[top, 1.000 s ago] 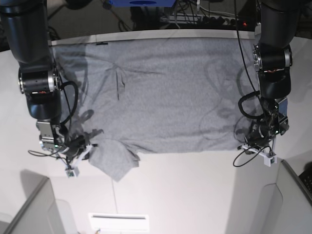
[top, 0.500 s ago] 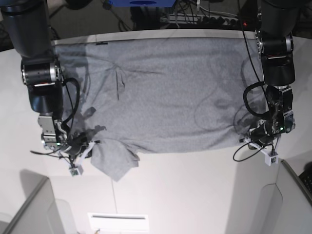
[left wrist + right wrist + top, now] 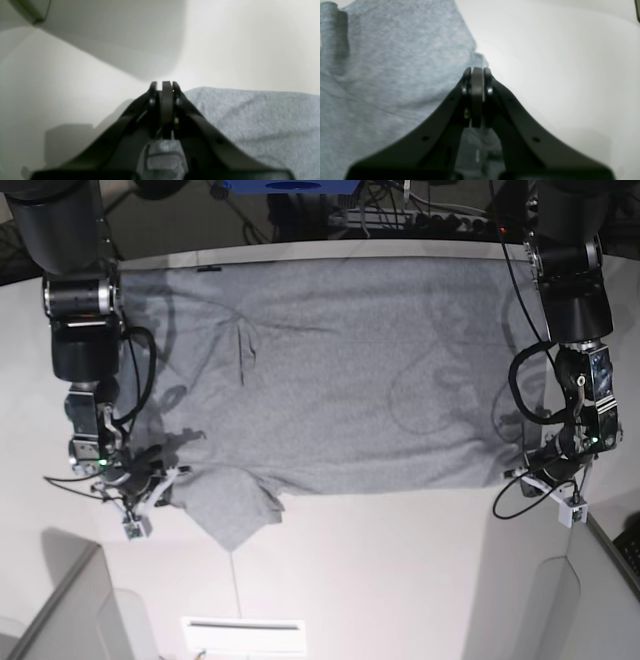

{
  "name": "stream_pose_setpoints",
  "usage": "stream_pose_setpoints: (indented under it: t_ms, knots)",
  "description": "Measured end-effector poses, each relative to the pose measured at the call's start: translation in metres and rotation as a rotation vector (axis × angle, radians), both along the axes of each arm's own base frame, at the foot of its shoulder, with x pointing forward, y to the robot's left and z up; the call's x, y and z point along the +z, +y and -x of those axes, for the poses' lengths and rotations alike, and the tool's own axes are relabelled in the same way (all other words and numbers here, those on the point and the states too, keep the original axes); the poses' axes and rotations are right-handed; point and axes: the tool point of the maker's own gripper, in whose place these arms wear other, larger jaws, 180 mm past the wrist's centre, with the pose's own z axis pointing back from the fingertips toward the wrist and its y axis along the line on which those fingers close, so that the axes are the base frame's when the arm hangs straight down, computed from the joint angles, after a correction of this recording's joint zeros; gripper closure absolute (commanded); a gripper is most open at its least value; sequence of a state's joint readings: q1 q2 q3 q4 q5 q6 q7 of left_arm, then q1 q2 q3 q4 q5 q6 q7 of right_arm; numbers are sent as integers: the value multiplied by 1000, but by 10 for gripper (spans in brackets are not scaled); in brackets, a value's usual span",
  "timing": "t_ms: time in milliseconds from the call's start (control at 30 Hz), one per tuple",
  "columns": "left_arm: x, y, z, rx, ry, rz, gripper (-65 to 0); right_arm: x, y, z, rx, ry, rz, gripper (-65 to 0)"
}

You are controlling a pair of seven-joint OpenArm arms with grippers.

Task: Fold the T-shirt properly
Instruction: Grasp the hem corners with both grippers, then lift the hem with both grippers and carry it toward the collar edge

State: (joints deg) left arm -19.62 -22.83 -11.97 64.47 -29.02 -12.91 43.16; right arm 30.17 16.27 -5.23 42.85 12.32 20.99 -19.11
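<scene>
Lying flat on the white table (image 3: 360,580): one T-shirt (image 3: 340,370), grey, plain side up, one sleeve bunched at its near edge. Two grippers. Left gripper (image 3: 165,86) jaws together, beside the shirt's edge; whether cloth is pinched, cannot tell. Right gripper (image 3: 477,72) jaws together at the sleeve's edge. Since a second ago both arms have risen a little; shirt barely changed.

From my remote station, I saw the white table (image 3: 330,570) carrying a single item: the heather-grey T-shirt (image 3: 330,370), which lay spread flat across its far half, plain side up, reaching the back edge. One sleeve lay crumpled at the shirt's near corner. A pale seam ran across the table's bare near surface, towards me.
</scene>
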Motion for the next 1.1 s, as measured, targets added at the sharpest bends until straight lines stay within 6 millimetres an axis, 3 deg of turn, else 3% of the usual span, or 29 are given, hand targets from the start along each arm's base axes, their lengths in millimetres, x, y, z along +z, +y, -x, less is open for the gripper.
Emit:
stream_pose_setpoints:
  t_ms: [200, 433, 633, 900, 1100]
  knots:
    - [-5, -1, 11, -8, 12, -13, 0, 2, 4, 7, 18, 16, 22, 0]
    - [17, -12, 12, -52, -39, -39, 0, 27, 5, 4, 44, -23, 63, 0]
    - [33, 9, 25, -5, -45, -53, 0, 31, 14, 10, 72, -23, 70, 0]
    - [25, -1, 44, -36, -28, -67, 0, 27, -4, 18, 12, -8, 56, 0]
    - [40, -5, 44, -57, -68, -95, 0, 24, -1, 21, 15, -4, 47, 0]
